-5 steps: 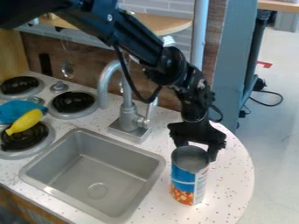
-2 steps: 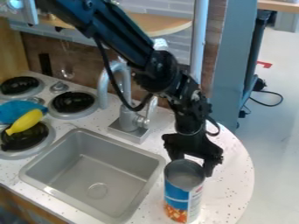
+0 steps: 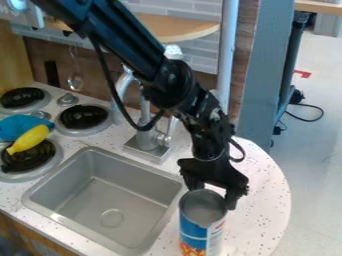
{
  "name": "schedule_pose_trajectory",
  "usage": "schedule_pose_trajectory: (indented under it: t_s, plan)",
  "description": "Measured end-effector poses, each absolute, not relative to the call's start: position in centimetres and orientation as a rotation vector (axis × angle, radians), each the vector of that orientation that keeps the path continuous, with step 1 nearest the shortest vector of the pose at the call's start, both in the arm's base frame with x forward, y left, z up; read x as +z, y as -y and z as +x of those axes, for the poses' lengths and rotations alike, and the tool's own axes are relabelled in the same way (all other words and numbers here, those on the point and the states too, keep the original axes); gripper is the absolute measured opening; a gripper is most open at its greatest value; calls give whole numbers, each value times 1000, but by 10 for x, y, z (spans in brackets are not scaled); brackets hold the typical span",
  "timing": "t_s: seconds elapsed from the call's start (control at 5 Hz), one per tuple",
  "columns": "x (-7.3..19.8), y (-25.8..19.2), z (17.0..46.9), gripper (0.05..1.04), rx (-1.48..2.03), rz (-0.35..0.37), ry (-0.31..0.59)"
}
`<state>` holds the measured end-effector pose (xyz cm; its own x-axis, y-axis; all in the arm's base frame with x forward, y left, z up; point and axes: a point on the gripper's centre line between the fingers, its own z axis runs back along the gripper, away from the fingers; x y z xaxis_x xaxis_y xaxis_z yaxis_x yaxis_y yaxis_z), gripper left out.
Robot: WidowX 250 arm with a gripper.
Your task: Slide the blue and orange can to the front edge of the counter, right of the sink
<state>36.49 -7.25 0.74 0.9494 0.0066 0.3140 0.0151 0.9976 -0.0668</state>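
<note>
The can (image 3: 194,231) just moved with the jaws (image 3: 213,198) toward 7 o'clock, so moving it seems underway, but I cannot tell if they pinch it.

Three burners (image 3: 83,116), one sink (image 3: 93,192), one faucet (image 3: 145,139), one can (image 3: 194,232), one blue cloth (image 3: 21,127), one yellow object (image 3: 29,140), one pincer (image 3: 213,196)

"Where's free room?"
"Down into the sink (image 3: 127,200), or over the rounded bench (image 3: 264,205) beside the can (image 3: 202,222)."
"What's in the way?"
"The faucet (image 3: 146,137) behind the sink, the can near its edge."
</note>
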Motion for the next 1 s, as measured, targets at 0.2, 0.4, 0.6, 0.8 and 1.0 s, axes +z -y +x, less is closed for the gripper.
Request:
schedule_pose_trajectory:
  t_s: [0.2,0.4,0.6,0.8,1.0]
  plan:
    - [17,74,369,1004,-5,-83,336]
    - [45,80,388,1004,11,-116,402]
    - [75,79,403,1004,40,-141,464]
    - [105,70,396,1004,66,-146,486]
    - [127,59,367,1004,72,-99,468]
